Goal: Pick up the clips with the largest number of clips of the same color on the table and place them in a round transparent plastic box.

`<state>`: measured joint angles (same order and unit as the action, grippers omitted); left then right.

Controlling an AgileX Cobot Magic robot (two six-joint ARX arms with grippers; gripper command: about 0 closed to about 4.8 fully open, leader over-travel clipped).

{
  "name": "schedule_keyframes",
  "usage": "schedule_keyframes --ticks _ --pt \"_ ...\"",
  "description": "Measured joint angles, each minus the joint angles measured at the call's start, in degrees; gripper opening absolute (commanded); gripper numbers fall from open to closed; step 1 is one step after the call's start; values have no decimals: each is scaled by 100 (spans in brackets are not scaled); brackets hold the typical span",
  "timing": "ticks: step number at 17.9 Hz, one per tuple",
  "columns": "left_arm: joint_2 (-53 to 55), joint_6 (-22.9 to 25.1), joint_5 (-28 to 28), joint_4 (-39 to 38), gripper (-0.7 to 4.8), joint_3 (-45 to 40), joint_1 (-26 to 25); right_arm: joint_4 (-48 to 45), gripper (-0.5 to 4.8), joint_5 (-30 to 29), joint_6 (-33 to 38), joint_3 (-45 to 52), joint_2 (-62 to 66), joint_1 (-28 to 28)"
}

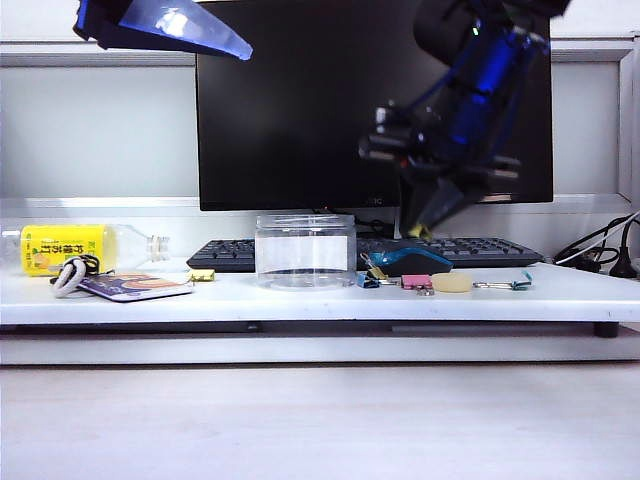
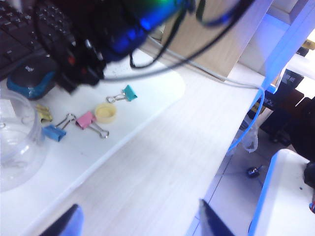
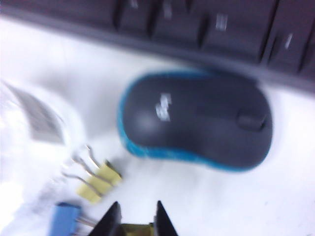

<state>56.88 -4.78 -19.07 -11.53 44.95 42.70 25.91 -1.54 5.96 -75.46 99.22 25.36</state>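
Observation:
My right gripper hangs a little above the table over the mouse, shut on a pale-yellow clip that shows between its dark fingers. A second yellow clip lies beside the mouse, close to the round transparent plastic box. A third yellow clip rests left of the box. My left gripper is high at the upper left, open and empty.
A pink clip, blue clip, teal clip and a pale round cap lie right of the box. Behind them are the mouse, keyboard and monitor. A yellow-labelled bottle and a card lie left.

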Motion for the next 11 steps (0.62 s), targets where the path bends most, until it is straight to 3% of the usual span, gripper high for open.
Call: schedule_keyframes --ticks 2,5,7,11 --pt "0 0 2 -133 313 0 0 118 89 -289 -2 -282 0 -2" --pt "0 164 531 -330 313 0 -2 229 89 -883 22 -560 0 0" --pt "0 339 848 -487 313 0 -2 256 89 -1453 72 -693 0 0" --pt "0 396 885 -498 313 0 -2 52 89 -2605 361 -761 0 0"
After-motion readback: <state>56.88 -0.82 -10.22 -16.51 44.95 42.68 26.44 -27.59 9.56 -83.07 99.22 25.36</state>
